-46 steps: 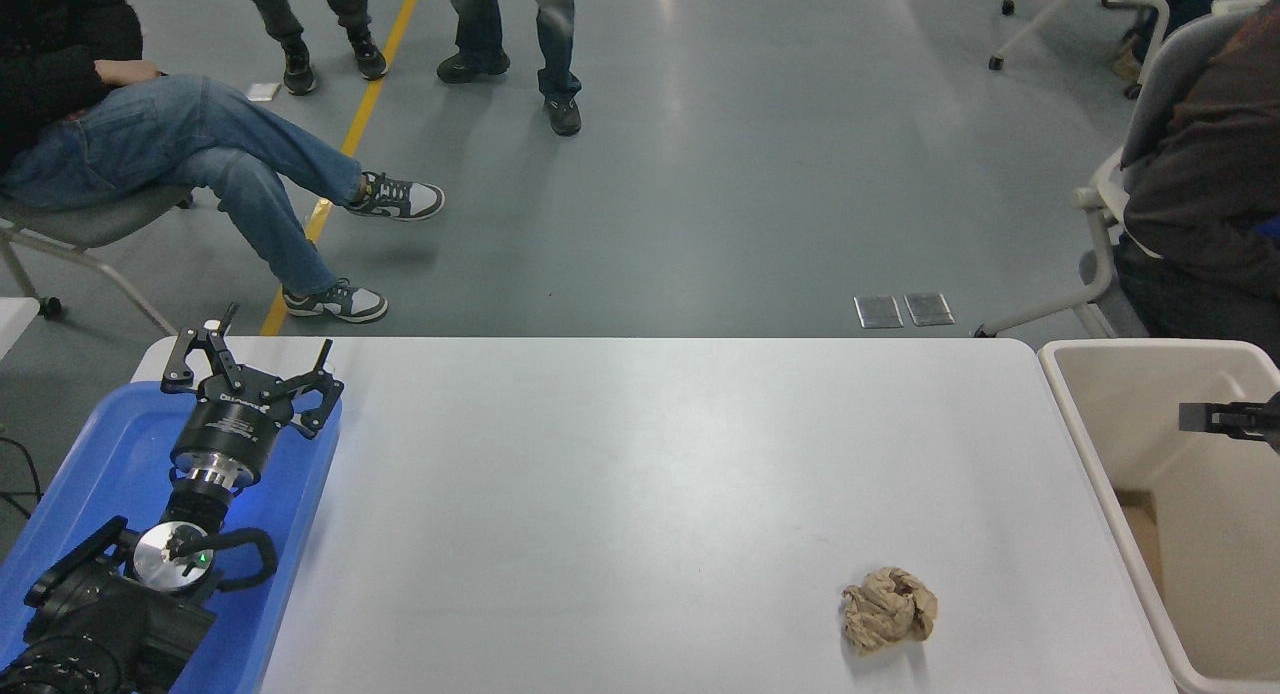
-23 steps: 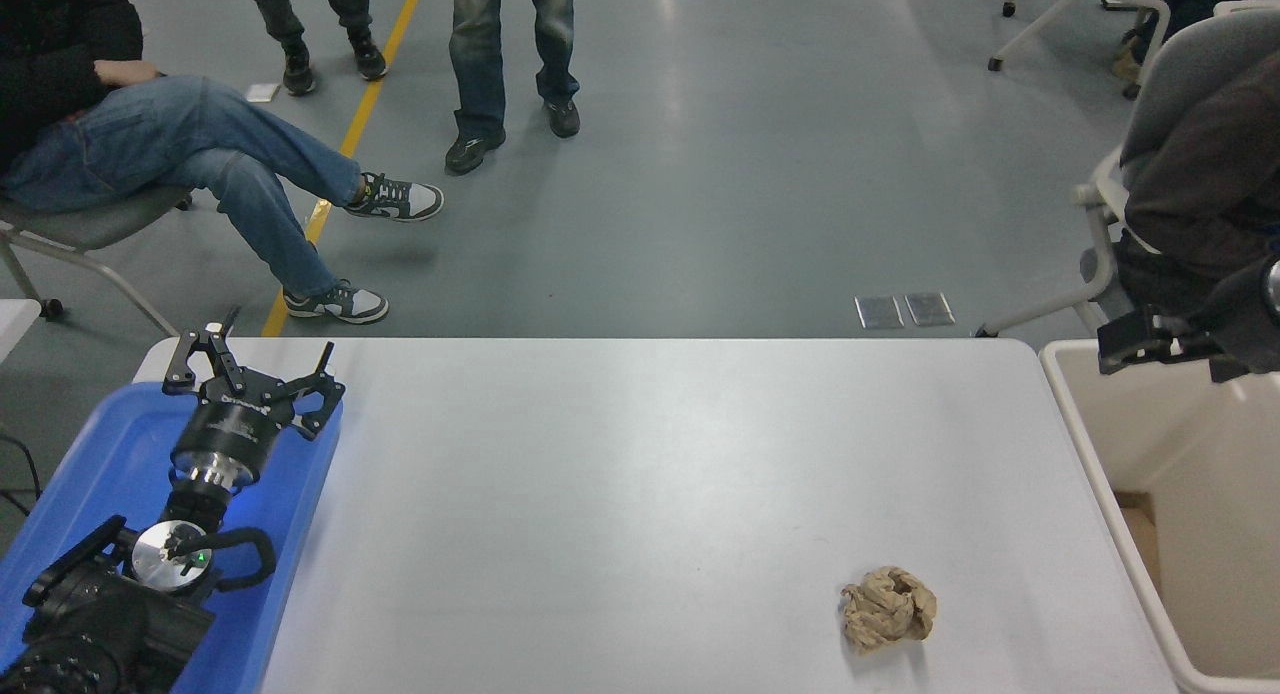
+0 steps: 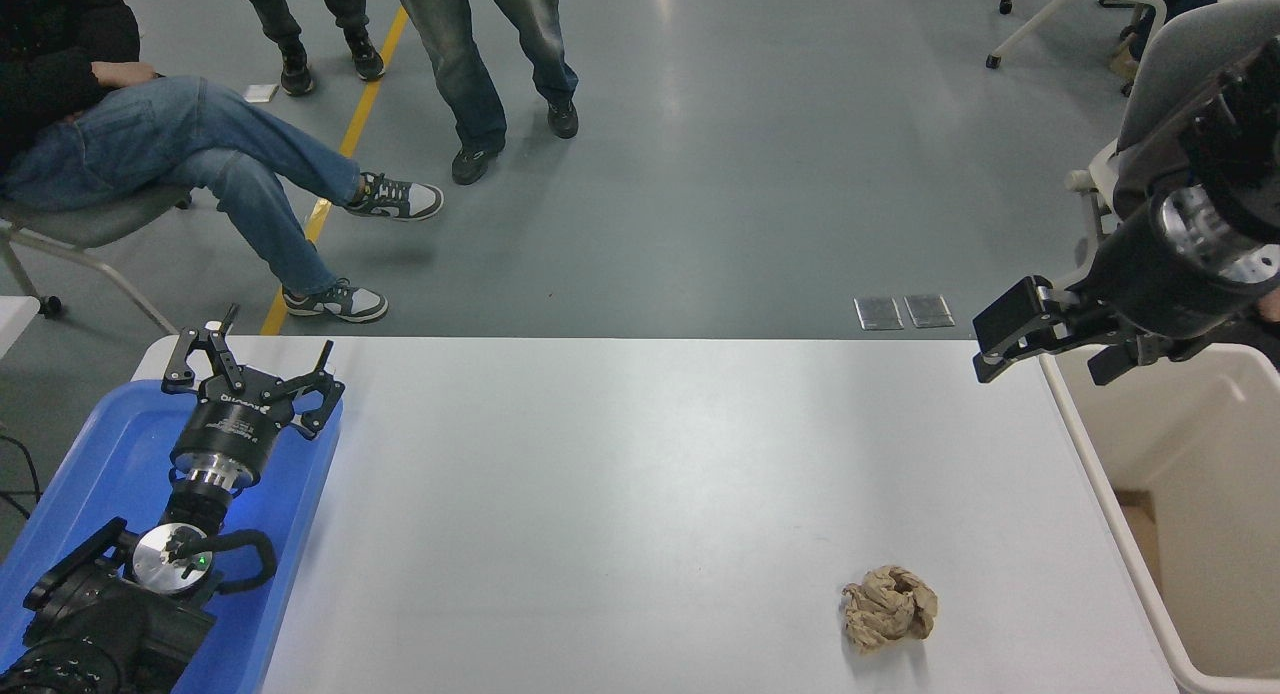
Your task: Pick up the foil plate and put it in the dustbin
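The foil plate is not in view anywhere on the table. The beige dustbin (image 3: 1196, 494) stands at the table's right edge, and only part of its inside shows. My right gripper (image 3: 1038, 374) comes in from the right edge and hangs over the dustbin's far-left rim at the table's far right corner. Its jaws are open and hold nothing. My left gripper (image 3: 250, 362) is parked at the lower left over the blue tray, with its jaws open and empty.
A crumpled brown paper ball (image 3: 889, 608) lies on the white table (image 3: 640, 474) near the front right. A blue tray (image 3: 80, 464) sits at the left edge. People sit and stand on the far side, and a chair (image 3: 1150, 94) stands at the upper right.
My right arm has risen from over the dustbin and swung left and up, so more of it shows. A standing person at the top has stepped left. The left arm has not moved.
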Available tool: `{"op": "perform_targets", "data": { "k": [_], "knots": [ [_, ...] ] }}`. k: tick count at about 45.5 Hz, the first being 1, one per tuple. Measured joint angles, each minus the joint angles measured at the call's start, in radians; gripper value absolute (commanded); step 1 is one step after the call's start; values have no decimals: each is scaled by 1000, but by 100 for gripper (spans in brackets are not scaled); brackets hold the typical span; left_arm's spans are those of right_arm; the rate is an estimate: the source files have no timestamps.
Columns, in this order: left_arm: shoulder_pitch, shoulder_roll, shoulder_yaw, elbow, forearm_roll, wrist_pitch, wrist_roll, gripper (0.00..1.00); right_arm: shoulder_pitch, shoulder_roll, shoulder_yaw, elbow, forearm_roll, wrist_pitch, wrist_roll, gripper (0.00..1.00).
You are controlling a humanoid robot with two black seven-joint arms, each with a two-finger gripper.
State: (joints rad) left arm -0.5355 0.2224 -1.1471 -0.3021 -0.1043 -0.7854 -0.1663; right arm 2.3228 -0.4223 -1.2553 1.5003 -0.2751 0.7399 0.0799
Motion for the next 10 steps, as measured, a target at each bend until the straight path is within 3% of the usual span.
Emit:
{"op": "perform_targets", "data": {
  "k": [10],
  "knots": [
    [0, -1, 0, 0, 0, 0, -1, 99, 20, 57, 10, 17, 43, 8, 0, 100]
  ]
}}
